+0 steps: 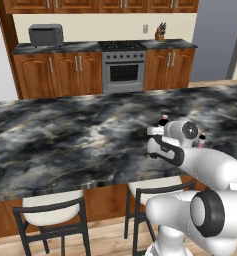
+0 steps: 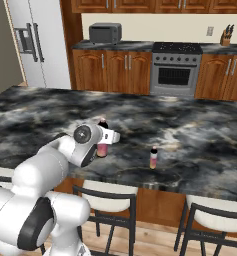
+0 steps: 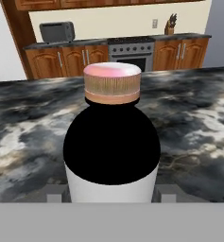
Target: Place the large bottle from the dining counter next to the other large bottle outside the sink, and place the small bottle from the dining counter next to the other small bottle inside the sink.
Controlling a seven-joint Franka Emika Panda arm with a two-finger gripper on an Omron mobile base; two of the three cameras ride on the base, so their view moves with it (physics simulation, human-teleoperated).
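The large bottle point(image 3: 111, 142) stands on the dining counter point(image 1: 65, 135), close up in the hand view with a pinkish cap, dark shoulder and whitish body. My gripper point(image 3: 111, 194) has a fingertip pressed against each side of its body, shut on it. From the right base view the bottle's pink lower part point(image 2: 103, 149) shows beside my hand, the gripper point(image 2: 105, 142) around it. In the left base view just its cap point(image 1: 163, 120) peeks above the hand. The small bottle point(image 2: 153, 157), reddish-orange with a dark cap, stands on the counter to the right, apart from the gripper.
Stools point(image 1: 50, 215) point(image 2: 107, 200) are tucked under the counter's near edge. Across the aisle are wood cabinets, a stove point(image 1: 122, 67), a toaster oven point(image 1: 46, 35), a knife block point(image 1: 160, 31) and a fridge point(image 2: 32, 42).
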